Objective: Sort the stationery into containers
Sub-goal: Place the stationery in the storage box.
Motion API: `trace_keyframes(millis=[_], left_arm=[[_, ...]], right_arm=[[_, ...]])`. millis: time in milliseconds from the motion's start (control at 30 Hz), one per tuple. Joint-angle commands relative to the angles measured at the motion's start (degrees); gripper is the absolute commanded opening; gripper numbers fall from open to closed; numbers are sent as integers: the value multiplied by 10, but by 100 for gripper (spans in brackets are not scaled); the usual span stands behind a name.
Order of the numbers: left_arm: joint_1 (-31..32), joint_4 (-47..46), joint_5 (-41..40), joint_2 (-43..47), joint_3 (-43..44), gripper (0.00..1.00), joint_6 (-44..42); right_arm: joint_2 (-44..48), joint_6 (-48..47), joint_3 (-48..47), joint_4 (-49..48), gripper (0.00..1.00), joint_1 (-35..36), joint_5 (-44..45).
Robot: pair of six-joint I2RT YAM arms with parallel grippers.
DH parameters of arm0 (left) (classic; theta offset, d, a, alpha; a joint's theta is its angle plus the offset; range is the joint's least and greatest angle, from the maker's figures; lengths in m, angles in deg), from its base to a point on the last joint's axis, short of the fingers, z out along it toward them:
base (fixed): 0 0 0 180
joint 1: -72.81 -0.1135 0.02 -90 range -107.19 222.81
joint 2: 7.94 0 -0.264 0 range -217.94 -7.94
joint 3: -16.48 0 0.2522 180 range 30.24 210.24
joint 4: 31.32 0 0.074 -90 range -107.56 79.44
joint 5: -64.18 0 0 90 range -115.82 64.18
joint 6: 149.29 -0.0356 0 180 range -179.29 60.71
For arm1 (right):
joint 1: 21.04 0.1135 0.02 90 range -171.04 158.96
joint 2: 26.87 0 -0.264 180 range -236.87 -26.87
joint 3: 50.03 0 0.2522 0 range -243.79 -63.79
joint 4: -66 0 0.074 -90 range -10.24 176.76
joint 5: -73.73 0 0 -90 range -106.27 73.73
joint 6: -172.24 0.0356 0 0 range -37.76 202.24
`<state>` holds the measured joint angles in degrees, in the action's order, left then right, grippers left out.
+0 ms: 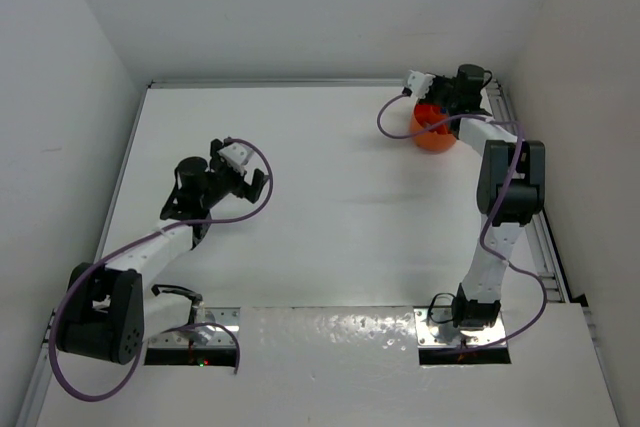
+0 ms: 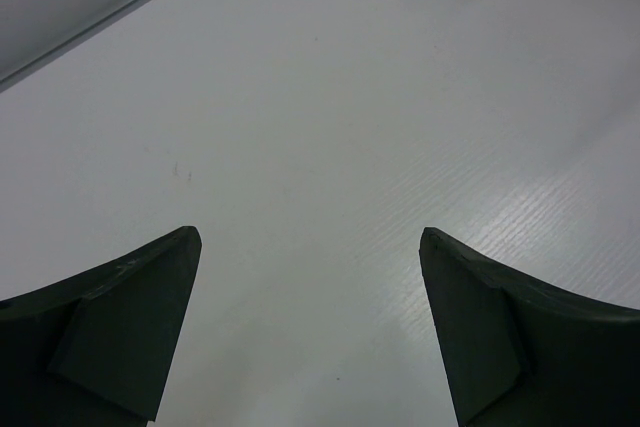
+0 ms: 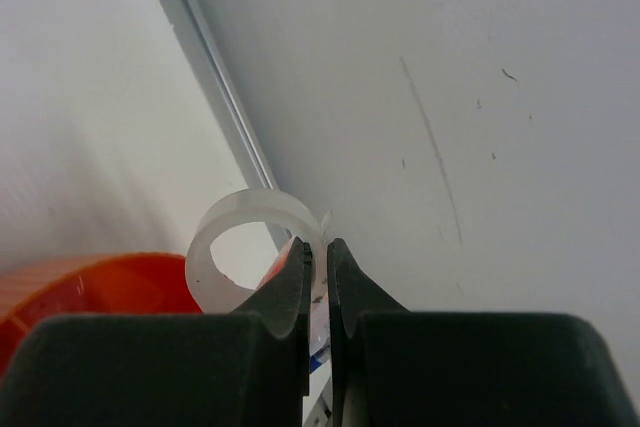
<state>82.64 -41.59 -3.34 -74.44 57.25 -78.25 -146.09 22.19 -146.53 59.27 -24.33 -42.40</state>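
My right gripper (image 3: 317, 245) is shut on the wall of a clear tape ring (image 3: 250, 204), which sticks out to the left of the jaws. The round orange tub (image 3: 90, 287) lies just below and to the left of it. In the top view this gripper (image 1: 428, 99) hangs over the orange tub (image 1: 432, 134) at the far right corner. My left gripper (image 1: 257, 185) is at mid-left of the table. It stands open (image 2: 310, 237) with nothing between its fingers, only bare white table. No other stationery is visible on the table.
White walls enclose the table on three sides. A metal rail (image 3: 215, 97) runs along the table's edge right behind the tub. Another rail (image 1: 545, 237) follows the right side. A metal strip (image 2: 100, 22) marks the edge beyond the left gripper.
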Motion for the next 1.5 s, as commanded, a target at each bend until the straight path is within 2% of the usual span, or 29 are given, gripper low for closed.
trace_keyframes(millis=[0, 333, 767, 967, 1300, 1367, 1467], left_arm=[[5, -17, -2, -2, 20, 89, 2], [5, -24, -2, -5, 19, 89, -2], [2, -33, -8, -4, 14, 89, -6], [1, -37, -9, -3, 10, 89, -10], [-1, -39, -11, 4, 3, 89, -17], [-1, -40, -10, 5, 1, 89, -17], [-1, -40, -9, 7, 0, 89, -17]], right_arm=[[-2, -62, -11, 27, 0, -2, -5], [-12, -118, -14, 74, 0, -1, 8], [-34, -138, -33, 105, 0, 3, 20], [-29, -138, -29, 105, 14, 3, 24], [-16, -140, -25, 107, 20, 3, 28], [-13, -134, -23, 101, 25, 3, 28], [-6, -120, -19, 88, 26, 3, 26]])
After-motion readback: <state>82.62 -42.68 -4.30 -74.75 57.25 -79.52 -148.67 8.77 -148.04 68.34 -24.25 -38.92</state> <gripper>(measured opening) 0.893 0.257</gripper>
